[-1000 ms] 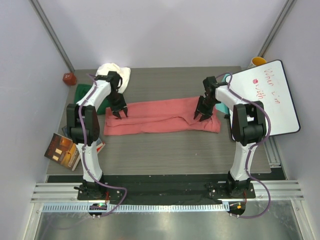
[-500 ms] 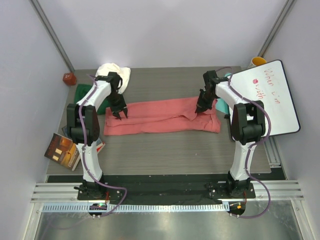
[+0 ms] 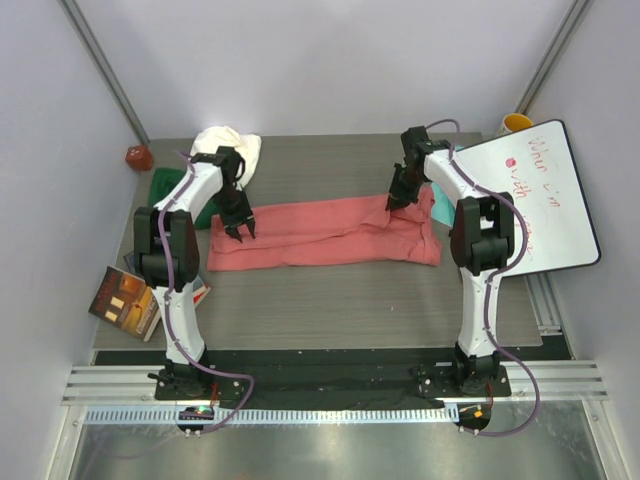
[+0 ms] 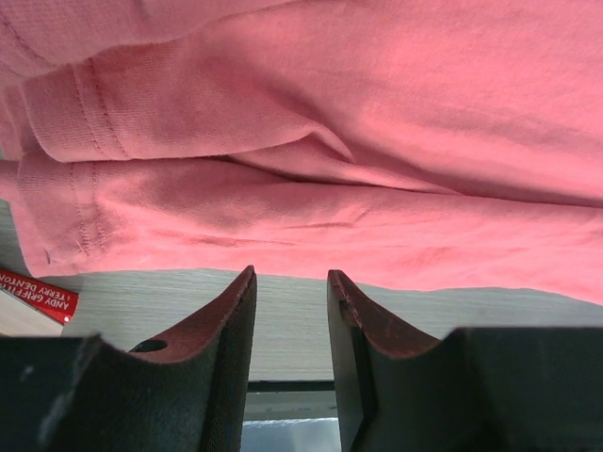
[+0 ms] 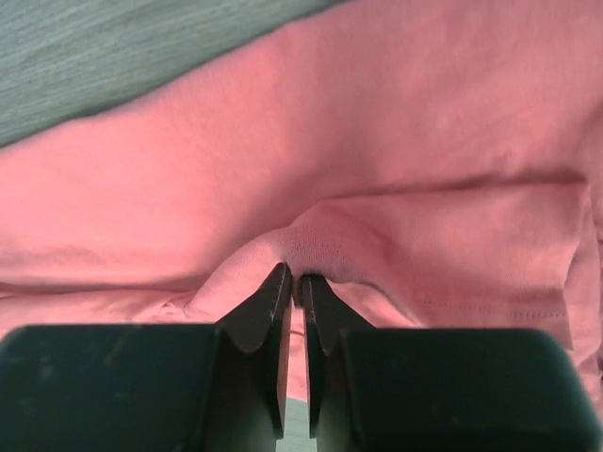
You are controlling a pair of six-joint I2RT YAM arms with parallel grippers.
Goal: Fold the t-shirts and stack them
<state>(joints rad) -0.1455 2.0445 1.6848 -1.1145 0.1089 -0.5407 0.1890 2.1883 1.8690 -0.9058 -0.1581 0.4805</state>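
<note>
The salmon-pink t-shirt lies folded into a long band across the middle of the table. My right gripper is shut on a pinched ridge of its cloth near the shirt's right end, and the cloth bunches up at the fingertips. My left gripper hovers over the shirt's left end, open, with only bare table showing between its fingers. The pink cloth lies just beyond them. A cream-white t-shirt sits crumpled at the back left. A dark green t-shirt lies beside it, partly under my left arm.
A whiteboard leans at the right edge, with a yellow cup behind it. Books overhang the table's left edge, and one red spine shows in the left wrist view. A small red object sits at the back left.
My right gripper closed on the pink cloth and moved toward the far edge, drawing the shirt's right end with it. The left arm has not moved.
</note>
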